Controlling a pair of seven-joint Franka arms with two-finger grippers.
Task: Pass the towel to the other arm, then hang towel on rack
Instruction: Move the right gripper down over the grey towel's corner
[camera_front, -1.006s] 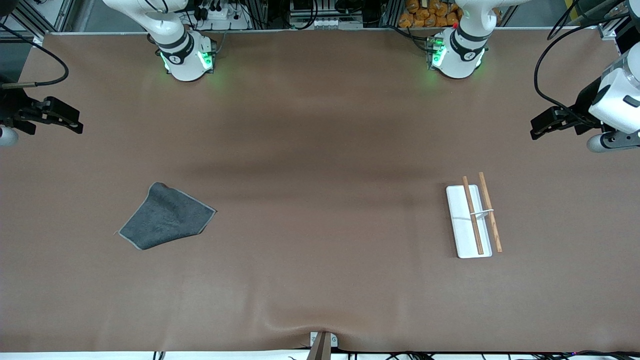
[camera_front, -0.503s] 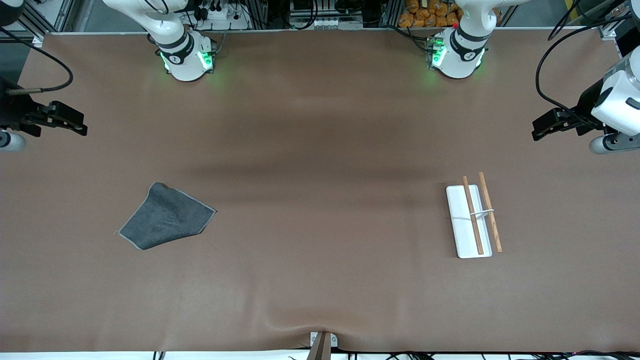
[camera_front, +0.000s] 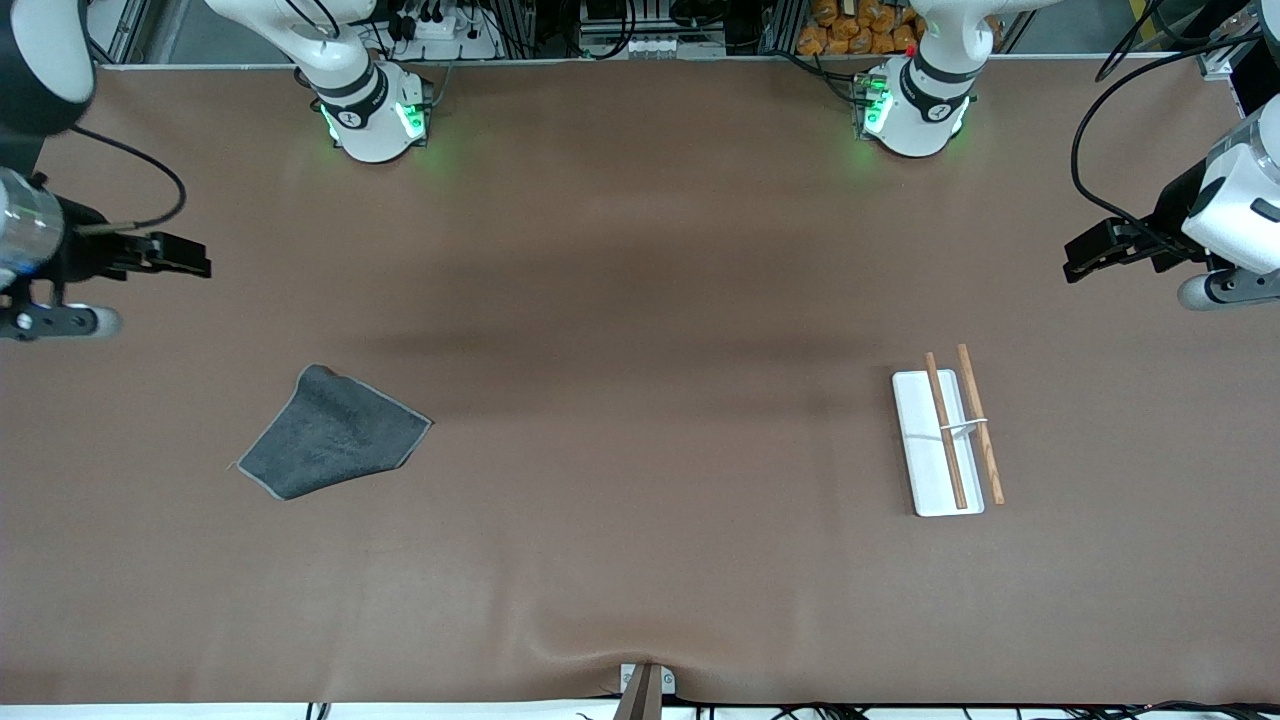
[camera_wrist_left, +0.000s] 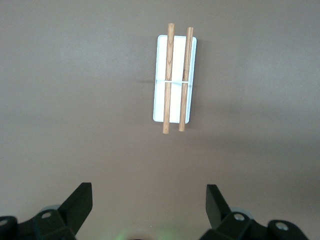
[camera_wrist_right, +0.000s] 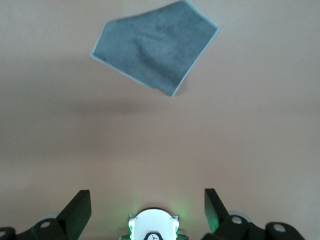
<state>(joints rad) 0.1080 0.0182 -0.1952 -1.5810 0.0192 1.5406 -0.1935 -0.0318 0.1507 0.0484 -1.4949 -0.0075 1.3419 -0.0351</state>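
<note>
My right gripper (camera_front: 195, 268) hangs spread wide and empty over bare table at my right arm's end — the towel (camera_front: 335, 433) lies flat below it, nearer the front camera. My left gripper (camera_front: 1080, 258), equally agape and empty, waits above the rack (camera_front: 945, 440), whose rods run toward that camera.

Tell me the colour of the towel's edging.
Pale grey-white stitching around the dark grey towel; clearest in the right wrist view.

Wide brown matte desk (camera_front: 640, 300), orange packets (camera_front: 860, 25) stacked past its edge, black cables (camera_front: 420, 15) alongside
</note>
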